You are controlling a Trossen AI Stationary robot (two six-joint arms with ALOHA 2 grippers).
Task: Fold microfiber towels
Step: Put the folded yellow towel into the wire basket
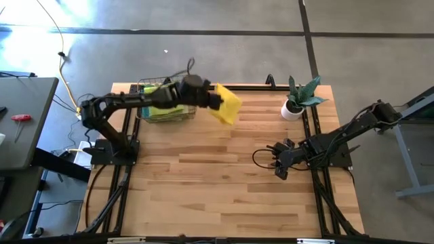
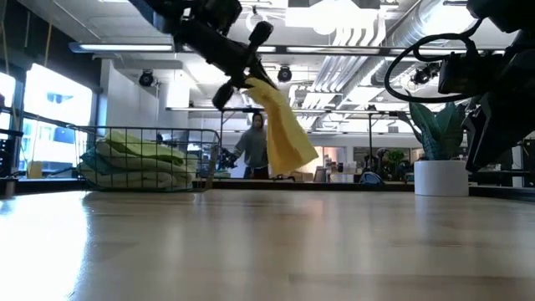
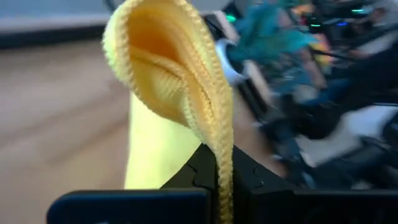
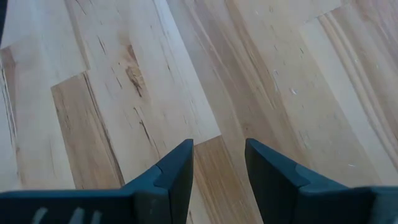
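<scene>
A bright yellow microfiber towel [image 1: 228, 106] hangs in the air right of the wire basket [image 1: 150, 87], with my left gripper [image 1: 217, 99] shut on it. In the low view the yellow towel [image 2: 286, 134] dangles clear of the table. More folded towels, pale green and lime [image 2: 138, 159], are stacked in the basket at the table's far left. My right gripper [image 1: 278, 163] waits open over bare wood at the right, nothing between its fingers [image 4: 217, 171]. My left gripper pinches the yellow towel's stitched edge [image 3: 222, 163] between its two fingers. A loop of that edge [image 3: 163, 56] bulges past the fingertips. The fingers slant down from the table's left side. The towel hangs slack below them, lifted clear of the table.
A potted plant in a white pot [image 1: 296, 102] stands at the table's far right. The black frame rails [image 1: 313, 142] run along both sides. Wide bare wood [image 1: 217, 183] lies in the middle and near part. A person [image 2: 255, 146] stands in the room beyond.
</scene>
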